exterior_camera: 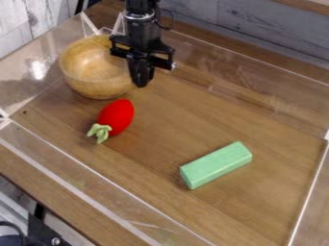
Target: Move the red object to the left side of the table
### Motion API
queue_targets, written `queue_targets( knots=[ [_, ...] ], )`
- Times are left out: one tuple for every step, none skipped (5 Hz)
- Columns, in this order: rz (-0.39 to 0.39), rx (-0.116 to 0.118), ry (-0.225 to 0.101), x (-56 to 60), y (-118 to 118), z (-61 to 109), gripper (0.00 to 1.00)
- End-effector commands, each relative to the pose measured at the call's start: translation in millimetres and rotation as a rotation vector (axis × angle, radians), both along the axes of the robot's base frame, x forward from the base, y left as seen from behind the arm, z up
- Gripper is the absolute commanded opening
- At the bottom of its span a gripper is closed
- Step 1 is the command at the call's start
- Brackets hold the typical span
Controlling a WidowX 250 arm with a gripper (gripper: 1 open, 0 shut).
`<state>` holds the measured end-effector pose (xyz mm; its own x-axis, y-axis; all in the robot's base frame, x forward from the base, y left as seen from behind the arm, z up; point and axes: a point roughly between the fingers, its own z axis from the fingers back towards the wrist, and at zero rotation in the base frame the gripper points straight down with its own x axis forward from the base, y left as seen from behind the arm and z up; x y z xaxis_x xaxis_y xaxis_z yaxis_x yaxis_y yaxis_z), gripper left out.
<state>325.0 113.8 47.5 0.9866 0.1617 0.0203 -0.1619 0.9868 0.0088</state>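
Here the black gripper (pixel 142 81) hangs in the upper middle of the frame, pointing straight down with its fingers pressed together on nothing, just right of the wooden bowl (pixel 92 69) at upper left. Below it, left of centre, the toy strawberry (pixel 115 115) lies on its side on the wood-grain table (pixel 244 101), leafy stem end toward the lower left, well apart from the light green block (pixel 215 164) at lower right. It looks light, hard and smooth, probably plastic, so it may roll or slip; pinching across the red body's widest part seems safest, rather than the thin leaves.
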Motion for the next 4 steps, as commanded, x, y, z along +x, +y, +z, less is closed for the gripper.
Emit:
queue_targets(
  knots=[
    [0.060,0.005,-0.059,4.0,13,14.3,1.00],
    [0.056,-0.018,-0.064,6.3,3,29.6,1.00],
    [0.047,-0.030,-0.079,9.3,-10,47.3,1.00],
    [-0.013,-0.033,-0.096,19.9,-25,58.7,1.00]
  ],
)
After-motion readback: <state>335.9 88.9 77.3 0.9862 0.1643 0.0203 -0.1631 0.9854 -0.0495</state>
